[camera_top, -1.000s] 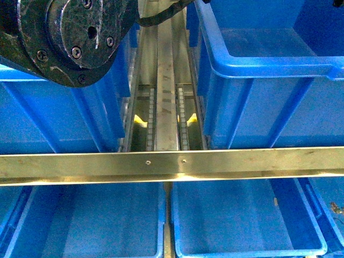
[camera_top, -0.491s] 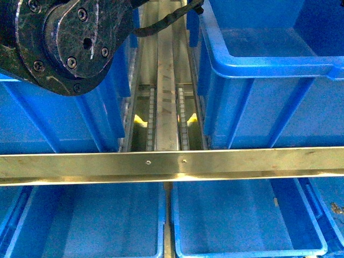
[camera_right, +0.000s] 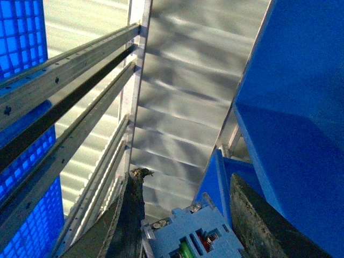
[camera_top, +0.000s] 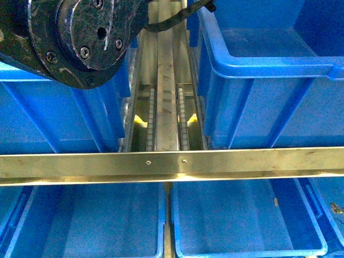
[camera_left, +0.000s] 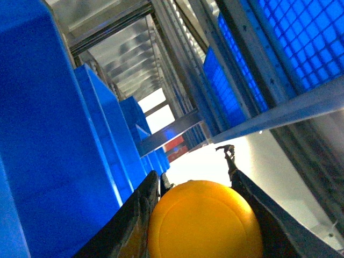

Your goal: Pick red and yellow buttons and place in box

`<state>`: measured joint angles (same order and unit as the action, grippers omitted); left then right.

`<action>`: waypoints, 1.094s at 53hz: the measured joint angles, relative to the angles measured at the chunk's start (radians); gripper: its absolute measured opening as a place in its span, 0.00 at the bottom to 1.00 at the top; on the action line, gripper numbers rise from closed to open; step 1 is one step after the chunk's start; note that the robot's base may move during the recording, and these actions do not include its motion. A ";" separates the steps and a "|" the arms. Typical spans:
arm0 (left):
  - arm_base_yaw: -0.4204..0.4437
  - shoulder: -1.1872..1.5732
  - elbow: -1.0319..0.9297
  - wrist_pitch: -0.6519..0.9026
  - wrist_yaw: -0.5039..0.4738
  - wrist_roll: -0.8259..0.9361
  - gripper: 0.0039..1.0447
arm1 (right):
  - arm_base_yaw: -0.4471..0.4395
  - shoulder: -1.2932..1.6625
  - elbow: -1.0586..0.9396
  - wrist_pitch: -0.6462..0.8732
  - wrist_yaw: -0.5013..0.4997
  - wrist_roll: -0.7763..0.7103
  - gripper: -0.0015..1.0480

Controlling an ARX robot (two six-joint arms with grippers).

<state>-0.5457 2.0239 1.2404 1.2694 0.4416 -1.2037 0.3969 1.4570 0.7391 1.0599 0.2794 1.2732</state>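
REMOTE DESK: My left gripper (camera_left: 194, 180) is clamped on a round, glossy yellow mushroom-cap button (camera_left: 204, 223). The dome sits squarely between the two dark fingers (camera_left: 134, 215), raised in the air beside a row of crates.

My right gripper (camera_right: 185, 215) is closed on a pale blue-grey blocky button body (camera_right: 188, 236). Its screw terminals face the lens and its cap is hidden, so I cannot tell the colour.

In the front view, only one arm's scuffed black round joint housing (camera_top: 70, 37) shows, at 10 o'clock. A deep bright-blue plastic crate (camera_top: 258, 70) with a thick rolled rim stands at 2 o'clock. A steel roller track (camera_top: 166, 102) runs up the centre. A brass-coloured metal rail (camera_top: 80, 166) crosses from 9 to 3 o'clock. Beyond the rail, two more blue crates (camera_top: 301, 252) lie open at 5 and 7 o'clock.

I judge this to be the carry step, with both picks made and neither button boxed. Next, each hand should come over an open crate, go below the rim and release. Which crate is meant I cannot tell.

I can read no brand, label or lettering anywhere.
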 joint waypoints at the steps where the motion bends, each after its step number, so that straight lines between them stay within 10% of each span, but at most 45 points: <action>1: -0.001 0.000 0.000 0.000 -0.001 0.002 0.43 | -0.003 -0.004 0.000 0.000 0.002 -0.006 0.36; 18: 0.011 -0.027 -0.024 -0.050 -0.032 0.080 0.94 | -0.064 -0.032 -0.031 -0.001 -0.002 -0.019 0.36; 40: 0.150 -0.469 -0.284 -0.306 0.026 0.341 0.93 | -0.229 -0.028 -0.033 -0.099 -0.050 -0.216 0.36; 58: 0.383 -1.012 -0.623 -0.545 0.195 0.480 0.93 | -0.198 -0.063 0.027 -0.188 -0.050 -0.375 0.35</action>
<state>-0.1623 1.0122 0.6170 0.7246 0.6369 -0.7239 0.1989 1.3937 0.7658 0.8722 0.2298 0.8978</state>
